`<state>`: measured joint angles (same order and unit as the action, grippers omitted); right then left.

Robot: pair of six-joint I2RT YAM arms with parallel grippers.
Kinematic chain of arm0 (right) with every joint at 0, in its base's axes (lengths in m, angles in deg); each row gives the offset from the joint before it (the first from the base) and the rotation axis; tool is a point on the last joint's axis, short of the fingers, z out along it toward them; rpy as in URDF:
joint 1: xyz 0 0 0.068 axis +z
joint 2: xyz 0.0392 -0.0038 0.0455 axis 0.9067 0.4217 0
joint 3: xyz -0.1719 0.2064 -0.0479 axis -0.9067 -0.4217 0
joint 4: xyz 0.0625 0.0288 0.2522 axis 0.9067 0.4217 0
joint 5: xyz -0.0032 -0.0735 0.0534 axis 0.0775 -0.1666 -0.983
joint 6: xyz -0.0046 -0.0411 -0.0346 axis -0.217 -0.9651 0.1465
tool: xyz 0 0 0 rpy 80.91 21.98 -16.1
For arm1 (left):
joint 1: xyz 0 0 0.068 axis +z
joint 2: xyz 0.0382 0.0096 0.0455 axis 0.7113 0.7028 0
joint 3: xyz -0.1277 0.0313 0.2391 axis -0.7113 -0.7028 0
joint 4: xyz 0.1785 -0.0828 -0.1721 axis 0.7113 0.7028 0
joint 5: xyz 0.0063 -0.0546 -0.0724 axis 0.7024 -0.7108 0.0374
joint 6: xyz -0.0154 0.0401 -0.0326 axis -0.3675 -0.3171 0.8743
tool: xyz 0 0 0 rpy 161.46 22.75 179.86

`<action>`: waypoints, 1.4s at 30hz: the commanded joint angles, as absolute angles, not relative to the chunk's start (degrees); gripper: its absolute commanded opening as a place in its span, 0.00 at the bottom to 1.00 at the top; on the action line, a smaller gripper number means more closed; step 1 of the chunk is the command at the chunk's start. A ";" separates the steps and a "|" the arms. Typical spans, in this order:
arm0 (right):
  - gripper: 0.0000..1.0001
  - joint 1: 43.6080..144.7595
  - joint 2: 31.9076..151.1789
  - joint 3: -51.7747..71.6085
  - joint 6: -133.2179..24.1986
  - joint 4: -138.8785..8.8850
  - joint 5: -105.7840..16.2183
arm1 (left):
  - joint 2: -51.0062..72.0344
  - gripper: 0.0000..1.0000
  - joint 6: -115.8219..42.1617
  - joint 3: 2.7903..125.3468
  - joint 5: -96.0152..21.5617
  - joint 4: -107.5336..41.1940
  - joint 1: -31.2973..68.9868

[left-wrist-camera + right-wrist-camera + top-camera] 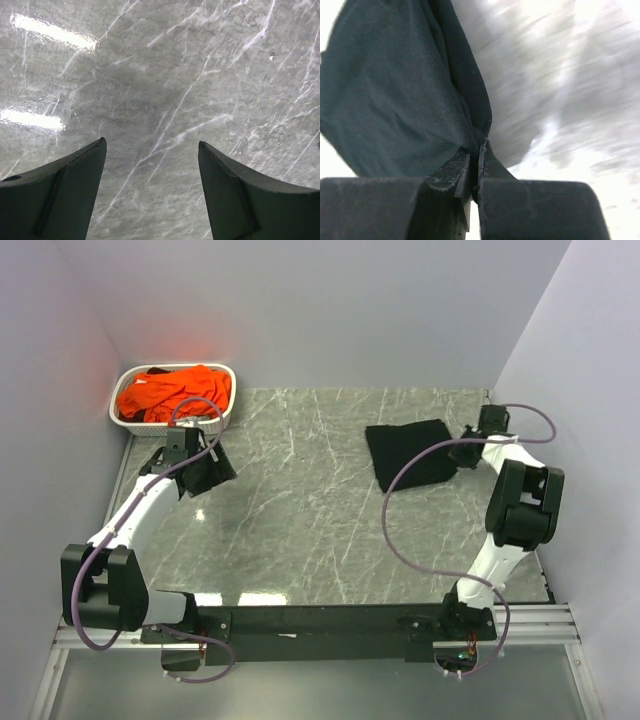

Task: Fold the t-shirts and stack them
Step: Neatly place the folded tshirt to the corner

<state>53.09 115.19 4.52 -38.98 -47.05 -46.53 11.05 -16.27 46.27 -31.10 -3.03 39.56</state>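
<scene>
Marble table point(300, 520): black t-shirt point(405, 450) lies far right, looks folded compact. Orange t-shirts point(175, 392) heaped in white basket point(140, 425), far-left corner.
Right gripper point(476, 155) clamped on black t-shirt's edge. Left gripper point(151, 142) spread wide, holds nothing, over bare marble near basket.
Judged step: finishing or shifting shirt 1. Next: lay edge flat, release without dragging.
No readable writing or labels.

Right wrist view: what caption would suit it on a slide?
Right gripper, shut, pinching an edge of the black tee.
</scene>
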 commanded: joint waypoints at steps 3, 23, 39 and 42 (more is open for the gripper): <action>0.26 46.87 118.83 10.39 -39.36 -44.94 -44.52 | 10.52 0.79 -16.94 45.51 -34.68 -5.14 41.12; 0.68 55.91 81.57 -31.43 2.91 -77.98 -42.07 | 7.18 0.82 -15.80 43.67 -39.34 -6.63 44.03; 0.64 60.75 97.90 -33.73 20.05 -84.14 -37.32 | 6.30 0.82 -15.63 43.23 -39.95 -7.07 44.82; 0.62 61.19 100.36 -33.11 21.11 -85.28 -36.09 | 6.47 0.82 -15.54 43.05 -40.48 -7.07 45.08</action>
